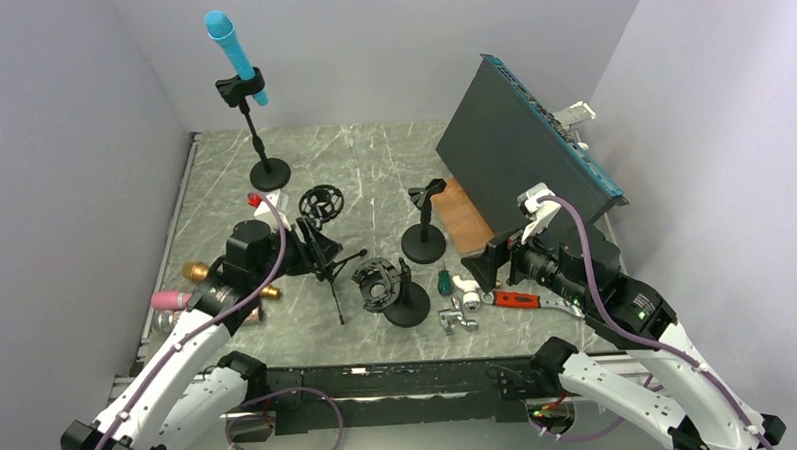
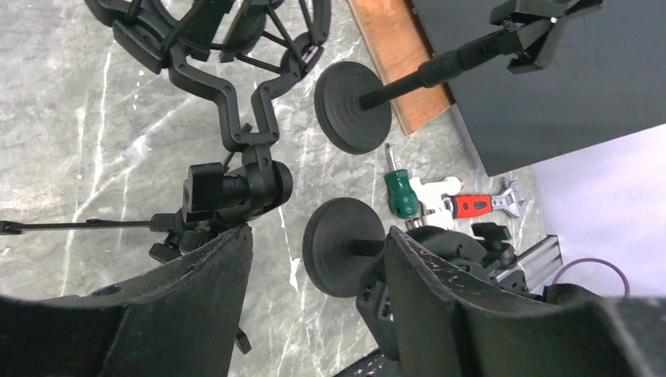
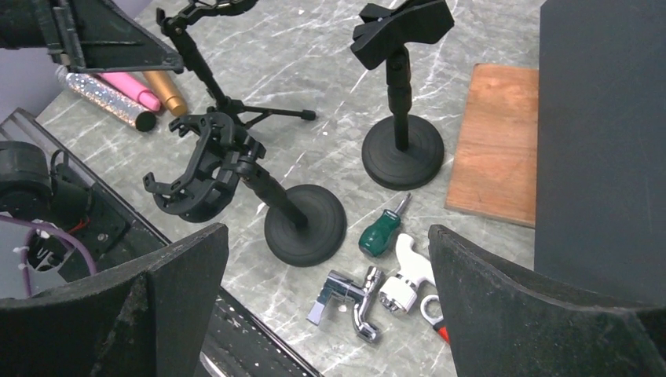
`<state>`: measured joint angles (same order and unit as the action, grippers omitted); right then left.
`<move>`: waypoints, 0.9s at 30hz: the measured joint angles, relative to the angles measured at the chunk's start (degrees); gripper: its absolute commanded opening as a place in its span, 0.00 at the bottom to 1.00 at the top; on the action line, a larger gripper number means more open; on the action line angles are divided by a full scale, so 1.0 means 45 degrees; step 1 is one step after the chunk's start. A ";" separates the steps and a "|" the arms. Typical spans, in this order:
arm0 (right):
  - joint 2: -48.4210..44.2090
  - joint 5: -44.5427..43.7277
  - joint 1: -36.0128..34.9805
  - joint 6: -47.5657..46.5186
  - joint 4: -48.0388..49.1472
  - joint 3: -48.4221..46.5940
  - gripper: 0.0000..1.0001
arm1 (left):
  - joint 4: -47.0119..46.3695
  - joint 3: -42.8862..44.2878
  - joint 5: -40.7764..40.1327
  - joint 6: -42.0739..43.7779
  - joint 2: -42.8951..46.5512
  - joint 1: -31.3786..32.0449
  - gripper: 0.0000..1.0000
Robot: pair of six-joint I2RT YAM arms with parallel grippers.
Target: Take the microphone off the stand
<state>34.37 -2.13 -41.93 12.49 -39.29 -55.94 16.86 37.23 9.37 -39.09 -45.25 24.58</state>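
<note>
- Two arms reach over the marble-patterned table (image 1: 372, 156) from 6 o'clock. The blue microphone (image 1: 232, 46) sits far from both at 11 o'clock, tilted in the clip of its round-based stand (image 1: 260, 145), with its head pointing up toward 11 o'clock.
- Neither claw touches that microphone or its stand; both are well apart from it.
- The left gripper (image 2: 318, 236) hangs at about 8 o'clock of the table, its fingers partly spread with nothing pinched between them. A black tripod stand (image 2: 236, 184) carrying a shock mount (image 2: 212, 31) lies just past the finger at 9 o'clock in the wrist view.
- The right gripper (image 3: 327, 232) hovers at about 4 o'clock of the table, spread wide and empty, to the right of a leaning stand (image 3: 271, 196) topped by a ring clamp.
- An upright stand with an empty clip (image 1: 424, 224) stands near the table's middle, at 1 o'clock from the leaning stand.
- A green-handled screwdriver (image 3: 381, 229), a chrome tap fitting (image 3: 353, 302) and a red-handled adjustable wrench (image 1: 522, 300) lie close together at 5 o'clock.
- A wooden board (image 3: 491, 141) lies flat at 3 o'clock, beside a dark slab-like unit (image 1: 522, 146) that leans at 2 o'clock.
- A pink microphone (image 3: 129, 88), a gold microphone (image 3: 166, 94) and a glittery microphone (image 3: 102, 98) lie side by side at the table's 8 o'clock edge.
</note>
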 measured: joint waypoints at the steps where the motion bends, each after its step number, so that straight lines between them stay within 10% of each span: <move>1: -0.0005 -0.0049 0.0000 -0.0024 -0.0034 0.0000 1.00 | 0.0019 -0.0029 0.0049 0.0005 0.0131 0.0029 0.71; 16: 0.0437 0.0034 0.0000 -0.0204 -0.0107 0.0000 1.00 | 0.0826 -0.2875 0.0670 -0.0889 0.4794 0.0049 0.84; 27: 0.0408 0.0209 0.0000 -0.0136 0.0141 0.0107 1.00 | 0.0801 -0.4012 -0.3468 -0.2302 0.1525 0.4585 0.54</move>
<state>36.21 -1.19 -41.93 11.88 -38.65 -55.46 20.47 19.18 -6.24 -49.45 -38.39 45.21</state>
